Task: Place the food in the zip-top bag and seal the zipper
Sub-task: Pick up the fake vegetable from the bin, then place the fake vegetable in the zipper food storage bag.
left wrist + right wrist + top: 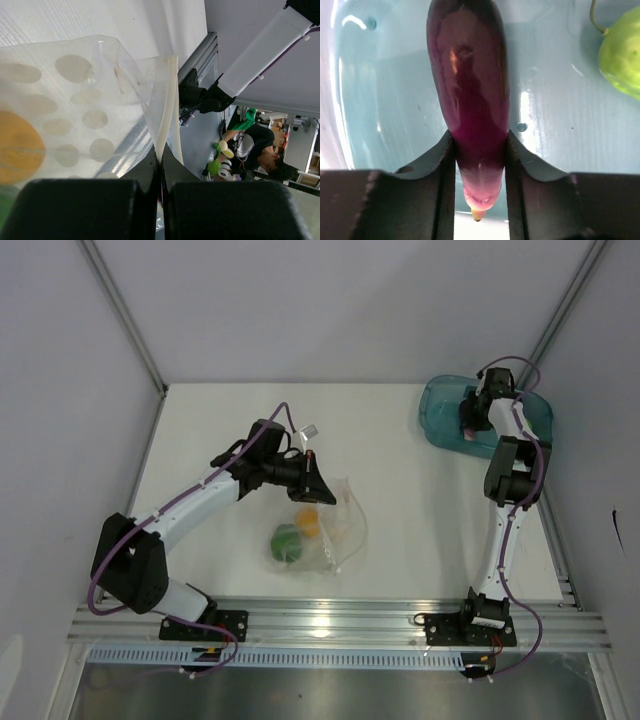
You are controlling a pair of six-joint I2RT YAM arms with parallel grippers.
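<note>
The clear zip-top bag point(330, 525) lies mid-table with the orange-yellow fruit point(308, 519) and the dark-green pepper point(287, 542) inside. My left gripper point(318, 483) is shut on the bag's upper edge; in the left wrist view the jaws point(161, 162) pinch the whitish zipper strip point(165, 107), and the fruit point(17, 147) shows through the plastic. My right gripper point(468, 418) is over the teal tray point(445, 410), shut on the purple eggplant point(470, 85). The light-green piece point(621, 52) lies in the tray beside it.
The teal tray's floor point(385, 100) fills the right wrist view. The tray sits at the table's far right corner by the right wall. An aluminium rail point(340, 620) runs along the near edge by both arm bases.
</note>
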